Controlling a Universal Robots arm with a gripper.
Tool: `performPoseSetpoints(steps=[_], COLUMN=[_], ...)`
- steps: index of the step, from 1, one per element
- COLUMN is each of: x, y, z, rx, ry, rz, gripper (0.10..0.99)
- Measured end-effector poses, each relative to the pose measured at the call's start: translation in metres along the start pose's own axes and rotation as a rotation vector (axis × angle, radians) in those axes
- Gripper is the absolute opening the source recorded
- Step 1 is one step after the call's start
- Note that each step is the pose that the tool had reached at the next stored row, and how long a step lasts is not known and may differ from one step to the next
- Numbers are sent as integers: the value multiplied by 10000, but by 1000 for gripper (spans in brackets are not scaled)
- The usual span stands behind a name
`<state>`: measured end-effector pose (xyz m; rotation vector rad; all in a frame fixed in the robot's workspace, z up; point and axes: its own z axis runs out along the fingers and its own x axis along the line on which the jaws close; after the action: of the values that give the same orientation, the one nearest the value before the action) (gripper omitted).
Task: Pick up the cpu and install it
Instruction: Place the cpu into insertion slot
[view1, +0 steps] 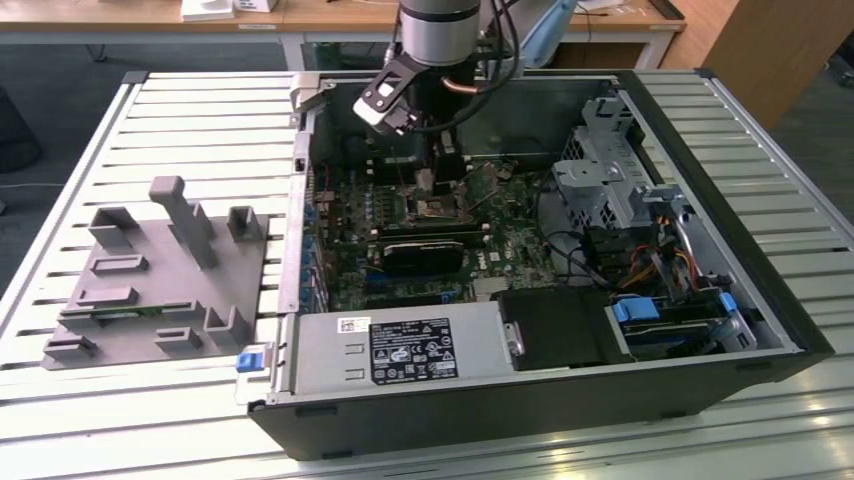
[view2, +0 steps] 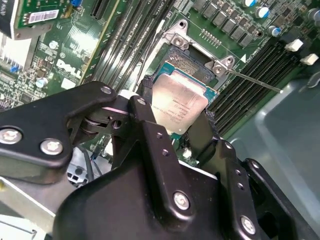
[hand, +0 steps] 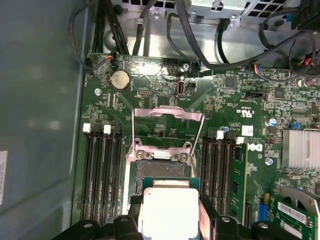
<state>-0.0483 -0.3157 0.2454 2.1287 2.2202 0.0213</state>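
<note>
Closest in, in the second wrist view, the gripper (view2: 176, 114) is clenched on the cpu (view2: 182, 102). Its black fingers (view2: 204, 131) press two opposite edges, and the silvery lid faces up.

Just past the chip lies the open socket (hand: 161, 169). In both wrist views the cpu overlaps the socket's near part. We cannot tell whether it touches the socket or hangs just above it.

The hinged metal frame (hand: 167, 116) is swung up and back, so the way in looks free. A thin lever (view2: 255, 82) stands off to one side.

- **Doing this step well, in our judgement:** keep the chip level and square its edges to the socket walls. Lower it straight without sliding, since the contacts beneath would bend easily. Corner markings are too small for us to check.

Memory slots (hand: 102, 170) flank the socket on the green motherboard (hand: 250, 100).

Farther out, in the exterior view, the arm reaches down into the computer case (view1: 747, 300). A grey fixture (view1: 147, 280) sits well apart on the slatted table (view1: 200, 110), at the exterior view's left.
</note>
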Motion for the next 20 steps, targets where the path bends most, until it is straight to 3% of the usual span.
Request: performPoseSetpoints(steps=[20], x=[43], y=[-11], z=[264], rx=[6], ry=[-8], rz=[168], gripper=[533])
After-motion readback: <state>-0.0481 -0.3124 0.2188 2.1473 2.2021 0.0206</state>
